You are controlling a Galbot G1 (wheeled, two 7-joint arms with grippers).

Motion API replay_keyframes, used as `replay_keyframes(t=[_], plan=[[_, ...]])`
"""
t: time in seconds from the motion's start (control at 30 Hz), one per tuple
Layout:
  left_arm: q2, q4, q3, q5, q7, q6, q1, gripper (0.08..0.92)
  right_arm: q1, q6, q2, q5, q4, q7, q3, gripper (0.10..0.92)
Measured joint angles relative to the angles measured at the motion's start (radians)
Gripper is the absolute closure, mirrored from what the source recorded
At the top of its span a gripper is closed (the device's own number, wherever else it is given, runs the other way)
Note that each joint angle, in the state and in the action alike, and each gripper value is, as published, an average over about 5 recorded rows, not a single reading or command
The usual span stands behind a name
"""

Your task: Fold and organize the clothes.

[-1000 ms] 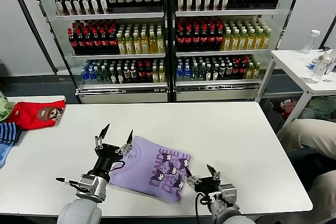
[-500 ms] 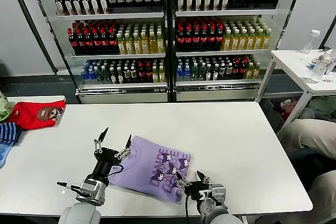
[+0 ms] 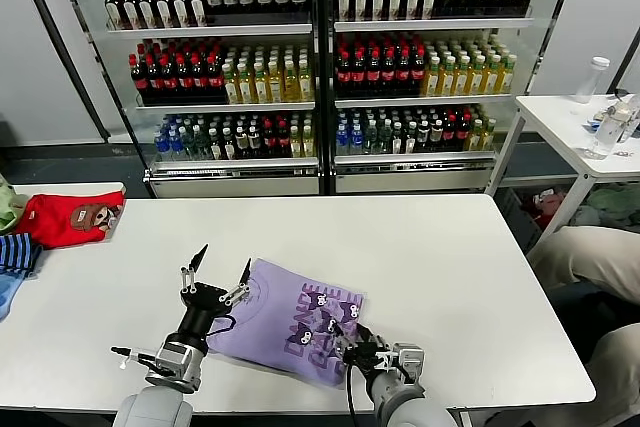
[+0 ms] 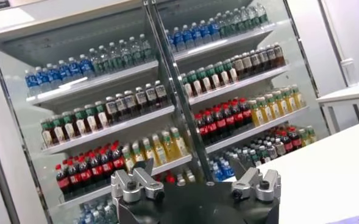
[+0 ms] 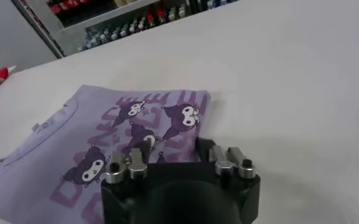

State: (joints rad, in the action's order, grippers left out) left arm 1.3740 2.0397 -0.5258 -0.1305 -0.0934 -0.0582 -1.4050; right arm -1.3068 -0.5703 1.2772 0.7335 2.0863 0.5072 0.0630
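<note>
The lavender T-shirt (image 3: 290,319) lies folded on the white table (image 3: 450,277), its dark cartoon print and lettering facing up on its right half. My left gripper (image 3: 220,265) is open, its fingers pointing up above the shirt's left edge, holding nothing. My right gripper (image 3: 356,339) is low over the table at the shirt's near right corner, open and empty. In the right wrist view the printed shirt (image 5: 127,131) lies just ahead of that gripper. The left wrist view faces the drinks fridge and shows only a sliver of the shirt.
A red garment with a cartoon face (image 3: 70,217) and a blue striped garment (image 3: 14,253) lie at the table's far left. A glass-door fridge of bottles (image 3: 320,67) stands behind. A small white table (image 3: 575,122) and a seated person's leg (image 3: 590,257) are at the right.
My right gripper has moved left along the table's front edge, up to the shirt's near right corner. The left gripper and the shirt have hardly moved.
</note>
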Motion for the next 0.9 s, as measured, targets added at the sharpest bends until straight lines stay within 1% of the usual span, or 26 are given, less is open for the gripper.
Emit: replay_keyframes(t=[0.33,0.47,0.57,0.77,0.9], plan=[[-0.012,-0.011,-0.018,0.013,0.003,-0.002,0.007,0.177,0.038,0.000,0.004,0.025,-0.004,0.003,0.008,0.794],[-0.016,-0.015,-0.027,0.016,0.004,0.000,0.006,0.177,0.069,0.000,-0.006,0.023,0.004,-0.015,0.024,0.889],[-0.022,-0.022,-0.037,0.017,0.004,0.006,0.007,0.177,0.101,-0.003,-0.021,0.021,0.006,-0.032,0.043,0.912],[-0.027,-0.034,-0.052,0.024,-0.001,0.012,0.004,0.177,0.171,-0.006,-0.064,0.002,-0.019,-0.094,0.087,0.912],[-0.023,-0.043,-0.054,0.032,-0.003,0.011,-0.003,0.177,0.205,-0.007,-0.086,-0.042,-0.063,-0.160,0.104,0.911]])
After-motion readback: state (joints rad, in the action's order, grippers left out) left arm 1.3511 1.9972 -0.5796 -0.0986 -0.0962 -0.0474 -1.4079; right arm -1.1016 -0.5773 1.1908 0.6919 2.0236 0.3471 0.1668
